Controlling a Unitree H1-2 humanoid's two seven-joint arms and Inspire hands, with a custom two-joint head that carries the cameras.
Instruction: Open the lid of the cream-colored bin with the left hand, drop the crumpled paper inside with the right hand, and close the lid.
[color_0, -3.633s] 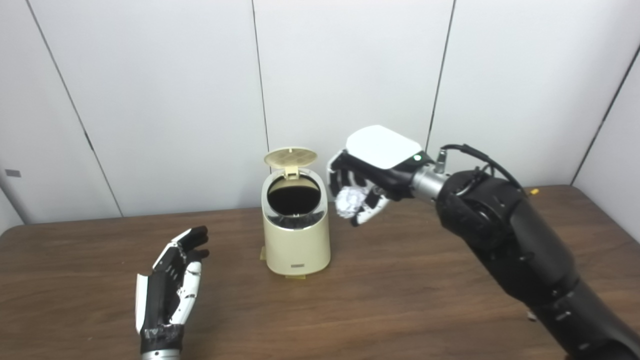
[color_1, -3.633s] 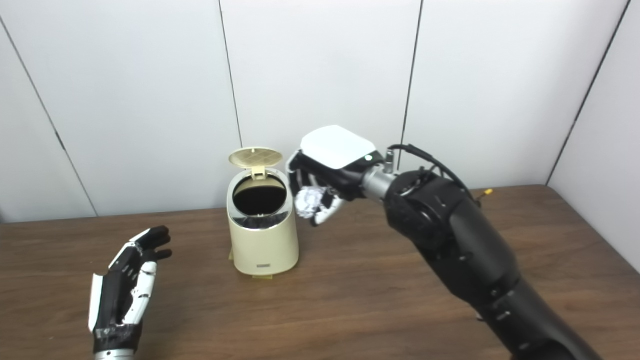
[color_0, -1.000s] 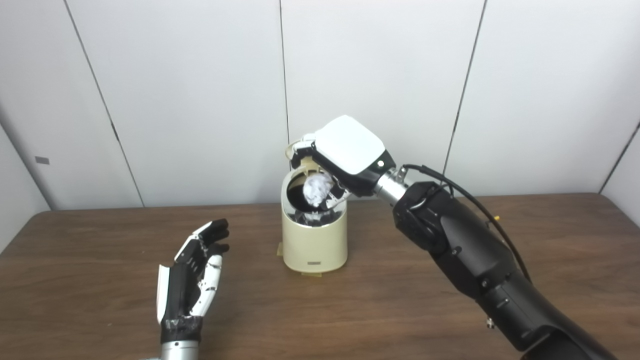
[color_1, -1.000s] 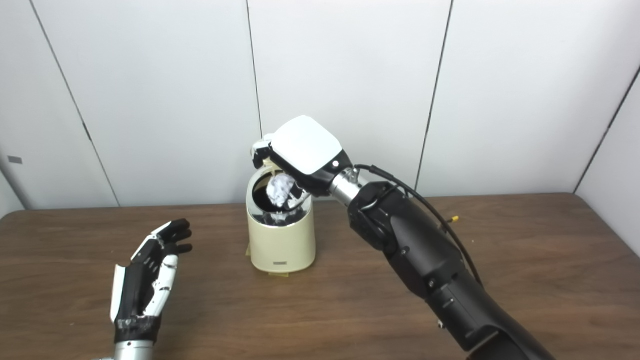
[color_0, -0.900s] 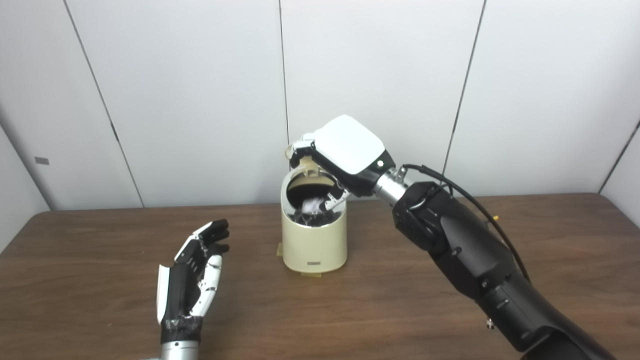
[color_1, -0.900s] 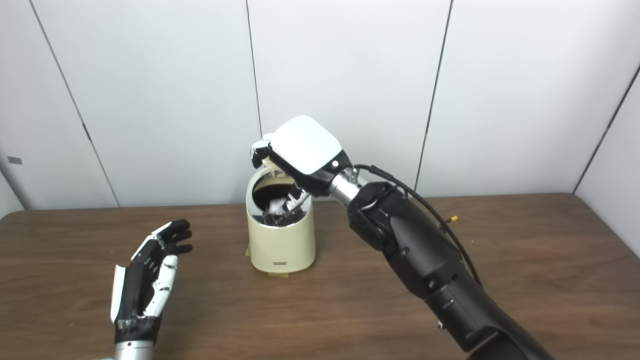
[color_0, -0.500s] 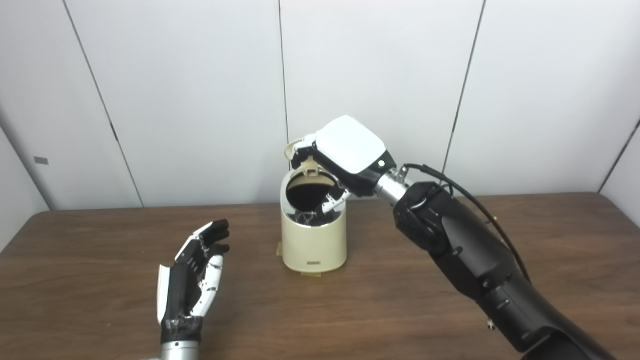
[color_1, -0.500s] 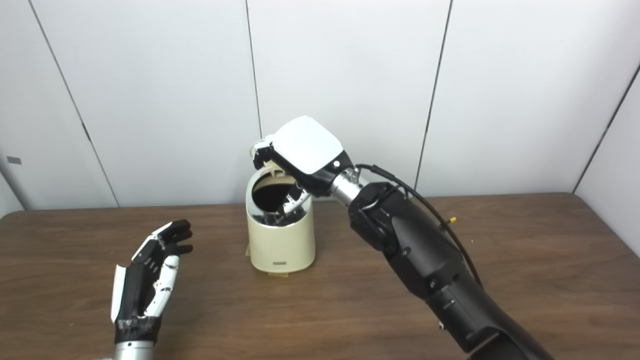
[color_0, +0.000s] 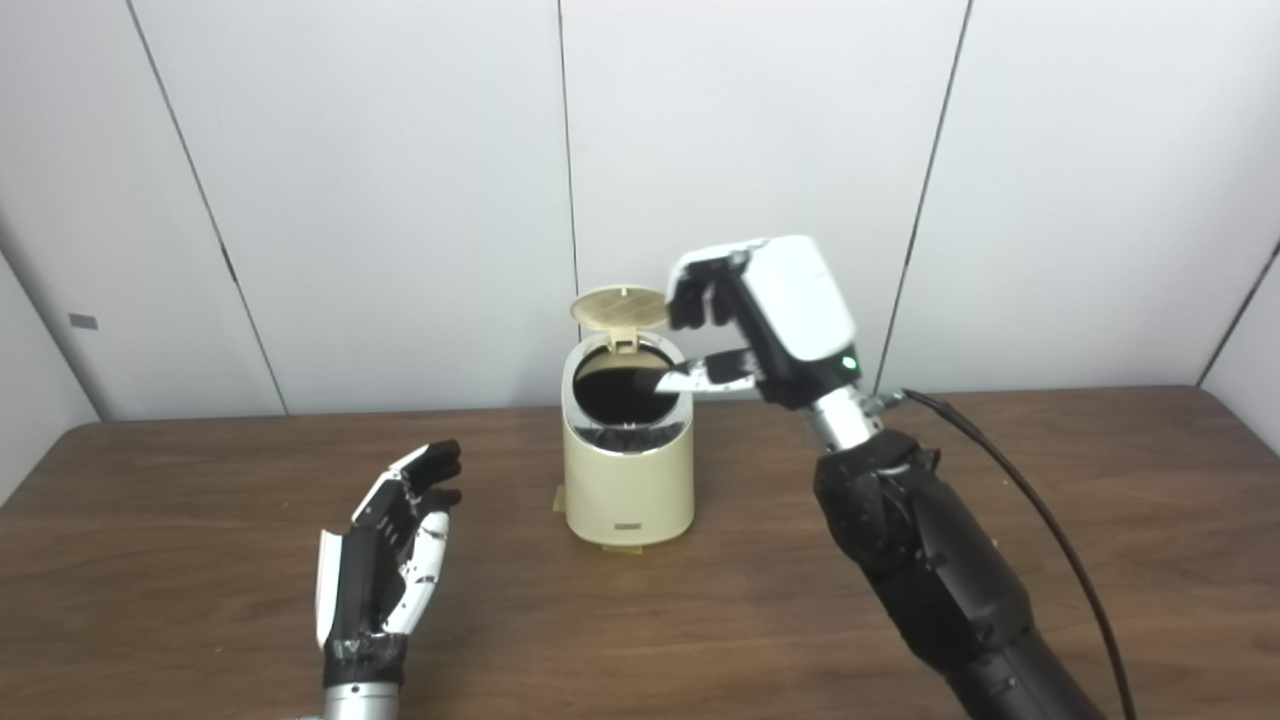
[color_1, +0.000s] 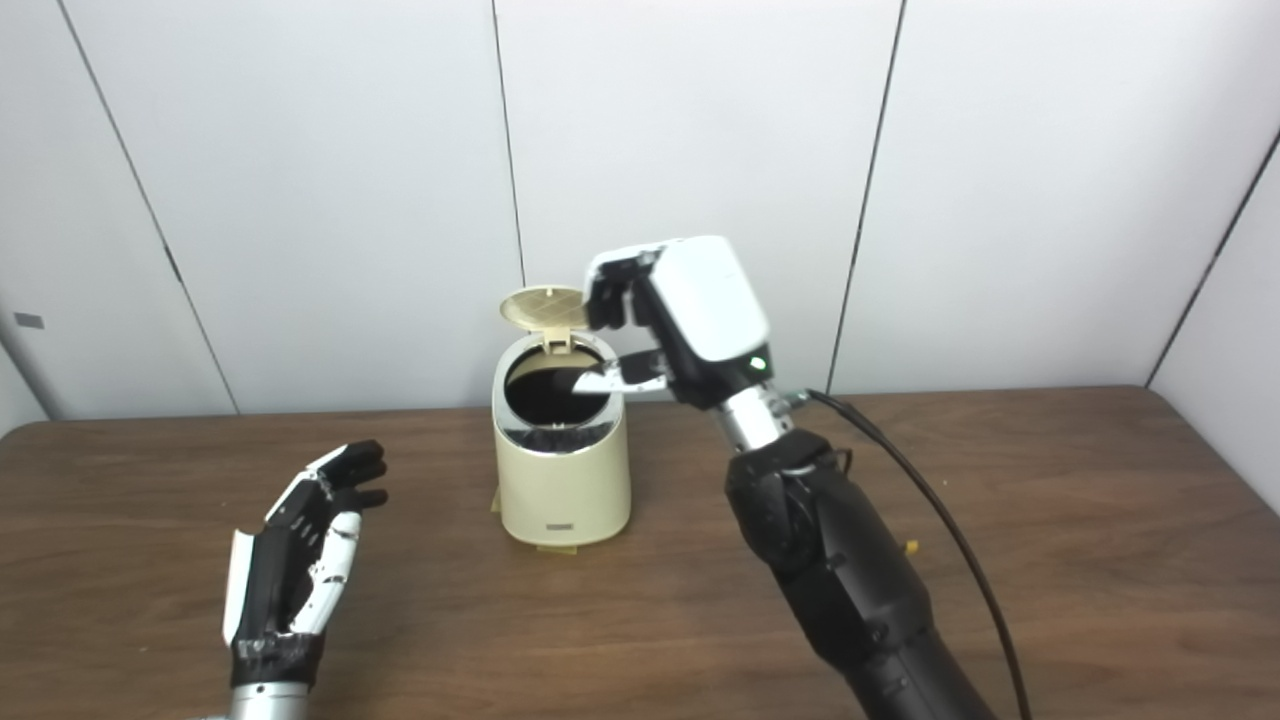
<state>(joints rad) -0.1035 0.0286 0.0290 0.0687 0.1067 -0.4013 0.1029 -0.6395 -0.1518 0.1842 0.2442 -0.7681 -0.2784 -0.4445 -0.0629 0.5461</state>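
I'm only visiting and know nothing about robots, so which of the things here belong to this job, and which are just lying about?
Part of the job:
- cream-colored bin
- its lid, standing open
- right hand, open by the bin's mouth
- left hand, open over the table

Just there:
- wooden table
- black cable along the right arm

Cream-colored bin (color_0: 628, 475) upright on table, round lid (color_0: 618, 306) flipped up, dark opening exposed.

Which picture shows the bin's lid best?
The left eye view: the lid stands open, clear of the right hand. In the right eye view the hand's fingers overlap its right edge.
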